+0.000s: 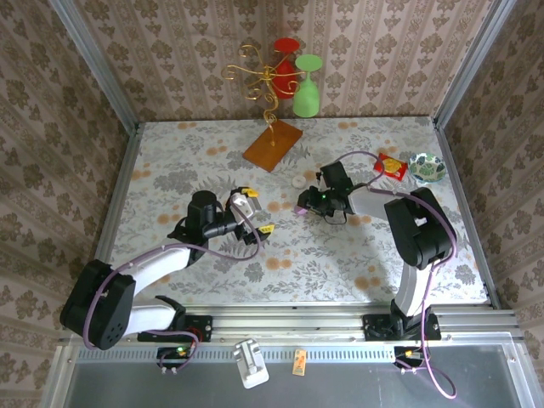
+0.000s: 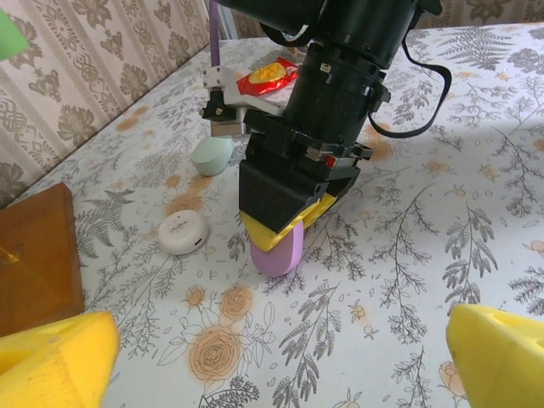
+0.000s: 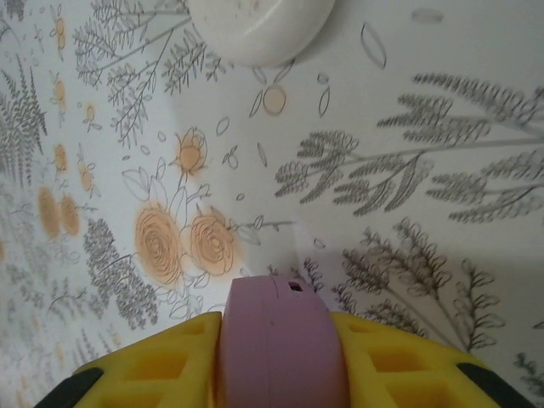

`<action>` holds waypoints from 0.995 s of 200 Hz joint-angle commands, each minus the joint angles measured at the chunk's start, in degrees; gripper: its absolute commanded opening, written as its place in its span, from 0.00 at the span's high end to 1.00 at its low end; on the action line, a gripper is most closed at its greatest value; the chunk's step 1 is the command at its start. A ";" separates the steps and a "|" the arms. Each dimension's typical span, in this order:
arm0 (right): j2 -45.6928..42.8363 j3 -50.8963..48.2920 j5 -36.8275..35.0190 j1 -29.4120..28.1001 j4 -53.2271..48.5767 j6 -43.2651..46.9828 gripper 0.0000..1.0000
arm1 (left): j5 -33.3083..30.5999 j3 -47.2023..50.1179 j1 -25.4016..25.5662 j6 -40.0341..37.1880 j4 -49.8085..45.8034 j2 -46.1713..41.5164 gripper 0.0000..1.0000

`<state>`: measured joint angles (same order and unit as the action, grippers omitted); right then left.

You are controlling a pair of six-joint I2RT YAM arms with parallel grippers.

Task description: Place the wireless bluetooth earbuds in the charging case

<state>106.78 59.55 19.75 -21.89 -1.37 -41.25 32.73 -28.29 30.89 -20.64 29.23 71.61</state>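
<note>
The right claw [image 1: 303,206] is closed on a lilac charging case [image 2: 279,246], its yellow fingers [image 3: 157,361] pressed flat against the case's two sides. The left claw [image 1: 257,211] stands spread to its full width with nothing between its yellow fingertips [image 2: 51,361]; it faces the right claw from just beside it, near the middle of the table [image 1: 170,161]. The lilac case is held on end: its long axis runs about upright, in line with the right claw's fingers, and its rounded free end points down at the flowered tablecloth. Whether that end touches the cloth I cannot tell. The end that faces away from the right wrist camera bears a small dark slot [image 3: 293,286]. A round white case [image 2: 183,232] lies flat just beside the lilac one, toward the far edge, and a mint-green case [image 2: 212,155] lies beyond it – both apart from the claws.
</note>
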 commanded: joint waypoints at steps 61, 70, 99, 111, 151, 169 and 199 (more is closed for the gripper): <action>-9.89 1.18 -20.24 1.82 -11.38 12.15 0.17 | -8.67 5.21 -12.83 18.86 15.77 -3.81 0.00; -12.30 0.80 -23.15 2.25 -11.77 14.44 0.15 | -12.32 5.43 -13.63 17.67 14.47 -4.60 0.00; -21.43 -3.66 -33.08 3.85 -7.68 22.08 0.07 | -28.11 5.14 -16.01 16.30 8.02 -7.08 0.00; -25.58 -6.64 -37.10 5.14 -4.61 25.37 0.04 | -32.69 5.80 -16.86 14.39 6.09 -8.24 0.00; -36.01 -21.60 -41.72 11.57 13.33 35.11 0.01 | -40.21 9.40 -21.28 9.04 7.84 -6.31 0.00; -36.32 -25.71 -40.66 14.42 17.21 36.36 0.00 | -38.62 11.49 -23.89 11.18 14.89 -1.68 0.00; -32.54 -32.76 -34.18 19.18 29.55 36.25 0.00 | -34.95 12.35 -27.60 15.06 28.66 10.07 0.00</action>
<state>71.64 31.77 -17.65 -5.54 13.13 -7.51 -3.38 -16.53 5.32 -8.51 45.21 74.98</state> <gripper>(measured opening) 0.999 0.999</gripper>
